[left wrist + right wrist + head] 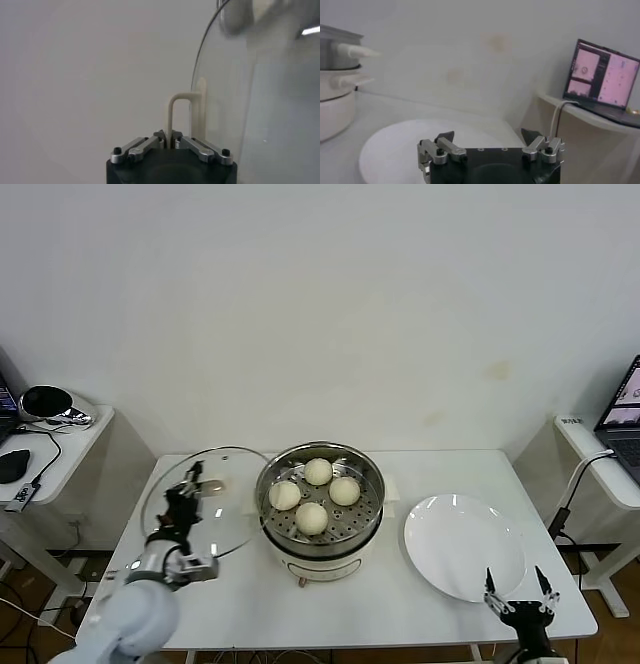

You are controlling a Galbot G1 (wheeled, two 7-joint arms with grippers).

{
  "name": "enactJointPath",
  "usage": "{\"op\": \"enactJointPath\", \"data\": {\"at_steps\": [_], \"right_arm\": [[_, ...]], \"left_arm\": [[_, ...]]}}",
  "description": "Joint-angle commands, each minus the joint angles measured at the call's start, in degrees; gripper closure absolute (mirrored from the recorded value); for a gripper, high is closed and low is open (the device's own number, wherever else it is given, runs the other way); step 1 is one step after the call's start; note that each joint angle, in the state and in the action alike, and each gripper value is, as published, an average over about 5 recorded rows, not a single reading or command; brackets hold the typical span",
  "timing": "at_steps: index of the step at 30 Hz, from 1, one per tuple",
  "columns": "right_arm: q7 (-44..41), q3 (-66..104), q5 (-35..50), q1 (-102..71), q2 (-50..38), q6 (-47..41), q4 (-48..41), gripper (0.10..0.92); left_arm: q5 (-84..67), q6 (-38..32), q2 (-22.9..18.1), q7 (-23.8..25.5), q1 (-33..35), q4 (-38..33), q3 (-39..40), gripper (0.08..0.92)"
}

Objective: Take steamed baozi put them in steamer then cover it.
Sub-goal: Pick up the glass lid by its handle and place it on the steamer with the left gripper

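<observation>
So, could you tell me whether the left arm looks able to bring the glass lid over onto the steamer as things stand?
Probably yes: the left gripper is shut on the glass lid's handle, and the steamer stands right beside it, open-topped, with nothing between.

A plain room with white tables

A big white wall point(320, 314) fills the back, with a few faint yellowish marks on it. A white table point(250, 604) stands in the middle. On the left is a small white side table point(75, 446) with a black mouse point(12, 465) and a shiny round thing on it. On the right is another white side table point(600, 464) with an open laptop point(602, 80) showing pink pictures. A cable point(572, 484) hangs down from it.
</observation>
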Motion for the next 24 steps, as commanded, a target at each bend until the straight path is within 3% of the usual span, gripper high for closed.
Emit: {"op": "enactJointPath", "data": {"at_steps": [1,14,24], "right_arm": [[-0.18,-1.92,-4.94,0.29,1.17,0.09,-0.01,0.203],[0.42,-3.01,-7.47,0.66,1.87,0.15,-1.39,0.203],[0.52,-2.82,-7.38,0.86,1.86,0.47,-2.2,0.203]], "left_arm": [[11.87,7.78,-7.14,9.33,-17.37,2.16,18.94,0.851],[21.3,7.75,-18.96,12.88,-22.54,11.0,23.83,0.851],[21.52,7.37,-23.45,12.22,-23.23,16.73,25.53,0.851]]}}
